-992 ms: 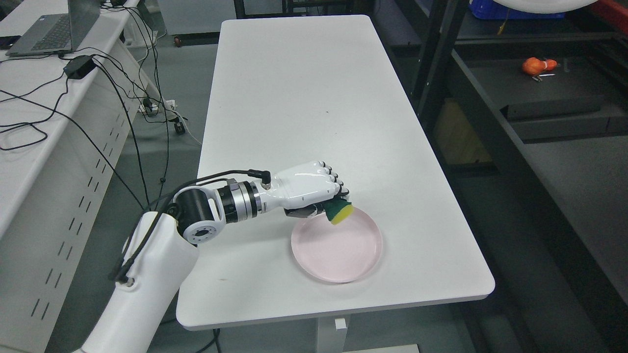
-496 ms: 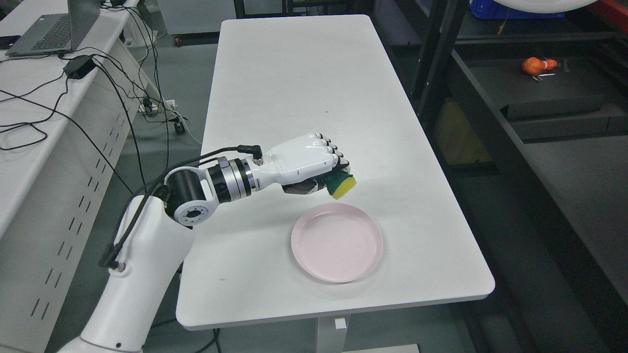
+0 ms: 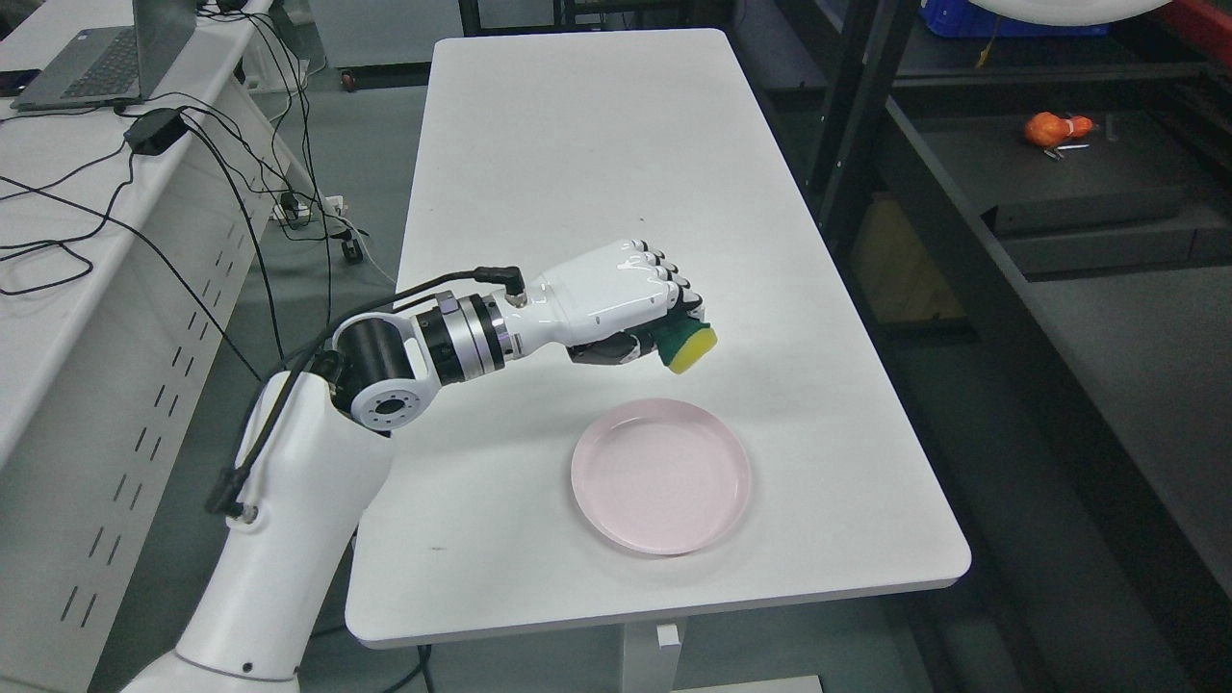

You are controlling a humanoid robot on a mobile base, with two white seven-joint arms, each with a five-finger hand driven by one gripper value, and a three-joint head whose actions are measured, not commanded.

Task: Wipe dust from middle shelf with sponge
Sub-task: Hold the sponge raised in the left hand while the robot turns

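Observation:
My left hand (image 3: 664, 327) hangs over the white table (image 3: 597, 192), its fingers shut on a green and yellow sponge (image 3: 688, 346). The sponge sticks out of the hand toward the right, yellow side outermost. It is held above the table, beyond the far rim of an empty pink plate (image 3: 660, 476). A dark metal shelf rack (image 3: 1049, 250) stands to the right of the table, apart from the hand. My right arm does not show.
An orange object (image 3: 1054, 127) lies on a dark shelf level at the upper right. A black upright post (image 3: 852, 125) of the rack stands close to the table's right edge. A desk with a laptop (image 3: 91, 58) and cables is on the left.
My left hand has lifted the sponge up off the pink plate and carried it away from me and slightly right. The plate has stayed in place.

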